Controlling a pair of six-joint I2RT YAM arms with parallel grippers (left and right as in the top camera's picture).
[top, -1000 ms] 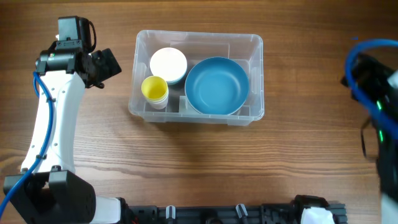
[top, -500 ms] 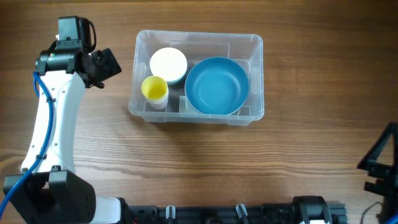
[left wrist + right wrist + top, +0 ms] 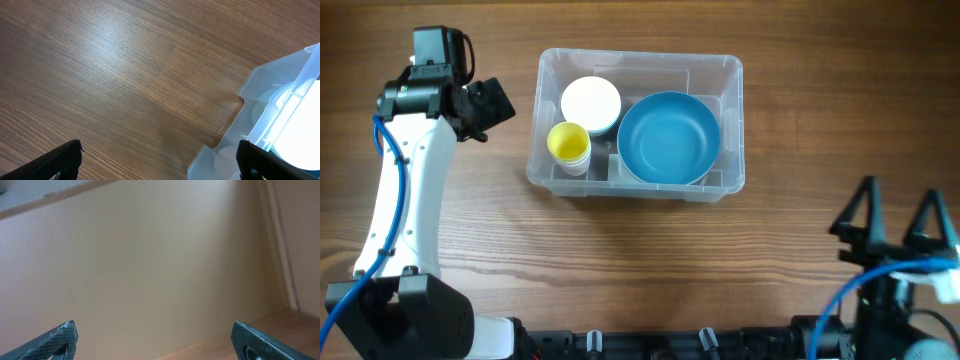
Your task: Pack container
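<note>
The clear rectangular container (image 3: pixel 732 80) stands on the wooden table at the upper middle. Inside it are a large blue bowl (image 3: pixel 668 138), a white bowl (image 3: pixel 591 103) and a yellow cup (image 3: pixel 569 144). My left gripper (image 3: pixel 492 106) is open and empty, just left of the container; its wrist view shows the container's corner (image 3: pixel 265 107) at the right, with my left gripper's (image 3: pixel 160 162) fingers wide apart. My right gripper (image 3: pixel 897 225) is open and empty at the table's lower right, fingers pointing up; its wrist view shows only a blurred beige wall between my right gripper's (image 3: pixel 157 340) fingertips.
Bare wooden table (image 3: pixel 650 260) lies in front of the container and to its right. The left arm's white link (image 3: pixel 405 190) runs along the left side. A black rail (image 3: pixel 670 342) lines the table's front edge.
My right arm has swung from the right edge down to the lower right, and its open fingers now point upward. The left arm and the container have not moved.
</note>
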